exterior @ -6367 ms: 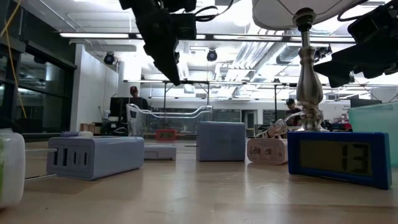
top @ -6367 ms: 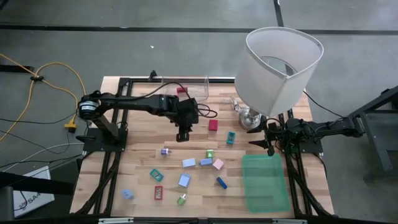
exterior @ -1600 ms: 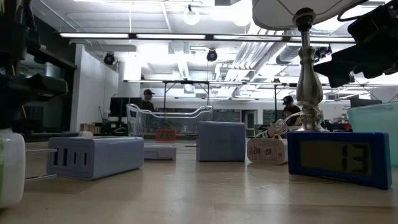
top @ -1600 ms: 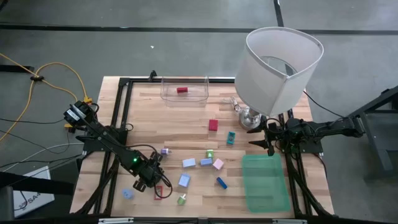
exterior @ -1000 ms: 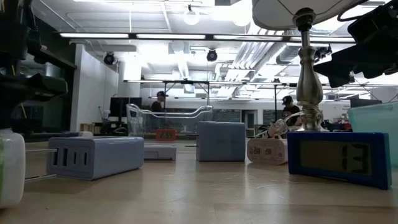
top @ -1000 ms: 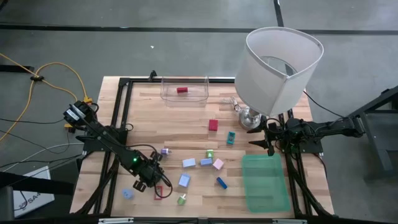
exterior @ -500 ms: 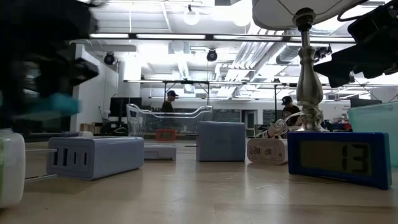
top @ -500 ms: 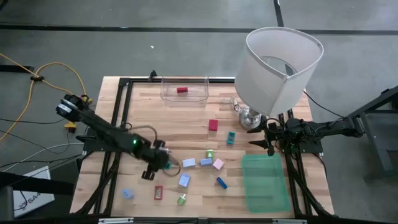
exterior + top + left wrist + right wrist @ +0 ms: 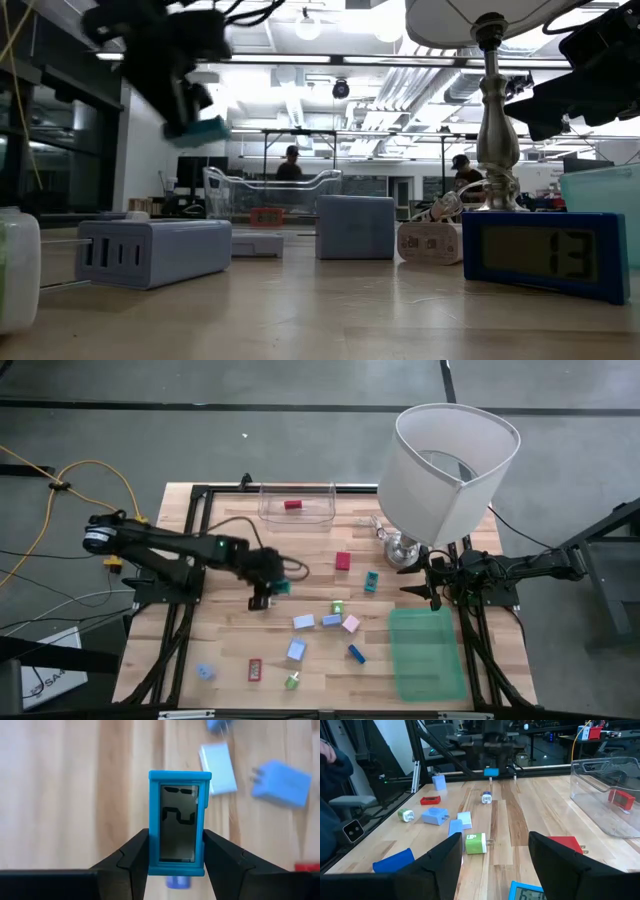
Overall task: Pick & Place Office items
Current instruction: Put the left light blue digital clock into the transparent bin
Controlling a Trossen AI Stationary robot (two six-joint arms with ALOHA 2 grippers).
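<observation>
My left gripper [image 9: 268, 590] hangs above the table's left middle, shut on a small teal digital clock [image 9: 180, 822], which also shows in the high view [image 9: 279, 587] and the low view [image 9: 208, 129]. Other tiny coloured pieces lie on the wood: light blue ones [image 9: 303, 622], a pink one [image 9: 351, 624], a red one [image 9: 254, 670] and a green one [image 9: 292, 681]. My right gripper [image 9: 428, 588] waits open and empty at the right, beside the lamp base; its fingers also show in its wrist view [image 9: 495, 870]. My left gripper pinches the teal clock by its two long sides [image 9: 151, 851], one finger [image 9: 134, 857] on each side, near one short end. The fingers come from above, pointing down. The clock is lifted clear of the table, its display toward the wrist camera.
A clear container [image 9: 297, 507] with a red piece [image 9: 292, 505] inside stands at the far edge. A green bin [image 9: 425, 652] sits at the near right. A big white lamp [image 9: 450, 460] stands at the far right. A person's sleeve [image 9: 332, 767] shows beyond the table.
My left gripper has risen from the table's near left and gone toward the far edge and a little to the right, carrying the teal clock, which is now lifted clear of the wood. The other pieces have stayed where they were.
</observation>
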